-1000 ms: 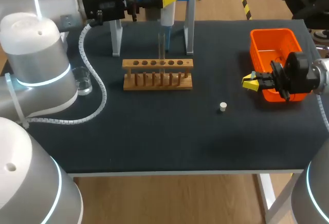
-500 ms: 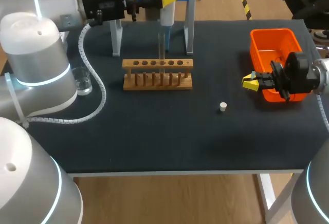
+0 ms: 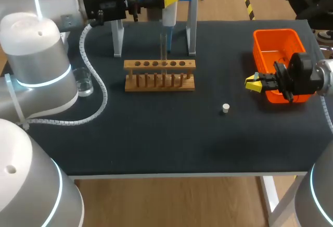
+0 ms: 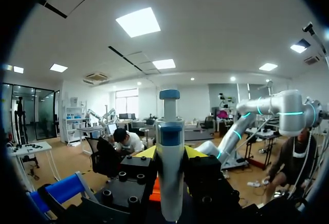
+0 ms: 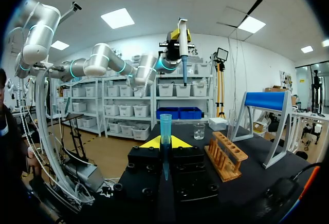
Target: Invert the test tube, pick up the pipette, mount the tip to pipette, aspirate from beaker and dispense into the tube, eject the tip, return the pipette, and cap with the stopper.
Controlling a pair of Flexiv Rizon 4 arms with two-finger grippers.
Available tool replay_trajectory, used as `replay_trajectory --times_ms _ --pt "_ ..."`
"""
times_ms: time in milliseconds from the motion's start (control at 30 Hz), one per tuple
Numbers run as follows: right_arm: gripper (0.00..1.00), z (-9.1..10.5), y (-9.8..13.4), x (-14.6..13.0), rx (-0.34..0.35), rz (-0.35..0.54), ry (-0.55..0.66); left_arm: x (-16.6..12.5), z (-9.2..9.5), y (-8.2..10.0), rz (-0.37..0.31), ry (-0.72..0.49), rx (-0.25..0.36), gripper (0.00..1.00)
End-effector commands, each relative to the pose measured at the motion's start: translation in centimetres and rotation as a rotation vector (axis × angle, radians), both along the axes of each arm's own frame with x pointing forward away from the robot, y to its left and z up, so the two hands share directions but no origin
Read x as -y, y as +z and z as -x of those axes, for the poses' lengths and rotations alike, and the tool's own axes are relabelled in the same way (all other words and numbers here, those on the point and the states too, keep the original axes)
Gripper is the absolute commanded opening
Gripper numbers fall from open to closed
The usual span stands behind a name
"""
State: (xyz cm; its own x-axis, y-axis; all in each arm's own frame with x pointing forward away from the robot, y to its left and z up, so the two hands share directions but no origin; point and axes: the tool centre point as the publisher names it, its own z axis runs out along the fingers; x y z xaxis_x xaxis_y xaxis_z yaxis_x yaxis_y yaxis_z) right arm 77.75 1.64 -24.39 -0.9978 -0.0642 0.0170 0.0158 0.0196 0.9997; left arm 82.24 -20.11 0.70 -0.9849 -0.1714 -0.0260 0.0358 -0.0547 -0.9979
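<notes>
**Pipette in your left gripper, tip in your right**

Your left gripper [image 4: 170, 154] is clenched on the pipette [image 4: 169, 131]. In the left wrist view the white body stands upright between the two fingers, with its blue-capped plunger on top and the yellow fingertips showing on either side.

From the head view, the left arm holds the pipette at the back of the table [image 3: 171, 138]. It is held high in the air, clear of the blue-topped stand [image 5: 264, 100], with its narrow end pointing down.

Your right gripper [image 5: 165, 143] is grasping the pipette tip [image 5: 165, 126]. The blue tip stands upright between the yellow fingertips, wide end up. In the head view this gripper hangs low at the right of the table, just beside the orange bin [image 3: 270, 37] on the side facing the middle. Its fingers point toward the wooden rack [image 3: 159, 76].

The rack stands in the middle of the table toward the back. The test tube [image 3: 163, 45] stands upright in one of its holes, right of the rack's centre. You cannot tell from these views which end of the tube is open.

The beaker [image 3: 83, 83] stands on the table left of the rack, next to the left arm's cable.

The white stopper [image 3: 225, 108] lies alone on the dark surface. It is between the rack and the right gripper, nearer the front edge, and touches neither.
</notes>
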Motion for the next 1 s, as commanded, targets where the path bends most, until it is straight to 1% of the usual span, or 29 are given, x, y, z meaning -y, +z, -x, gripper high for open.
replay_trajectory --times_ms 33,233,533,667,833,1000 --pt "0.00 0.1 0.0 0.1 0.000 0.001 -0.001 -0.2 0.0 0.1 -0.002 -0.003 -0.001 0.00" --pt "0.00 0.1 0.0 0.1 0.000 0.001 -0.001 -0.2 0.0 0.1 -0.002 -0.003 -0.001 0.00" --pt "0.00 0.3 -0.4 -1.6 -0.026 0.021 -0.006 -0.2 0.0 0.1 -0.002 -0.003 -0.001 0.00" --pt "0.00 -0.4 -0.4 -2.6 -0.024 0.025 -0.014 -0.2 0.0 0.1 -0.002 -0.003 -0.001 0.00" --pt "0.00 -1.0 0.3 -4.4 -0.019 0.028 0.003 -0.2 0.0 0.1 -0.002 -0.003 -0.001 0.00" --pt "0.00 -1.4 1.0 -6.1 -0.042 0.016 0.021 -0.2 0.0 0.1 -0.002 -0.003 -0.001 0.00"
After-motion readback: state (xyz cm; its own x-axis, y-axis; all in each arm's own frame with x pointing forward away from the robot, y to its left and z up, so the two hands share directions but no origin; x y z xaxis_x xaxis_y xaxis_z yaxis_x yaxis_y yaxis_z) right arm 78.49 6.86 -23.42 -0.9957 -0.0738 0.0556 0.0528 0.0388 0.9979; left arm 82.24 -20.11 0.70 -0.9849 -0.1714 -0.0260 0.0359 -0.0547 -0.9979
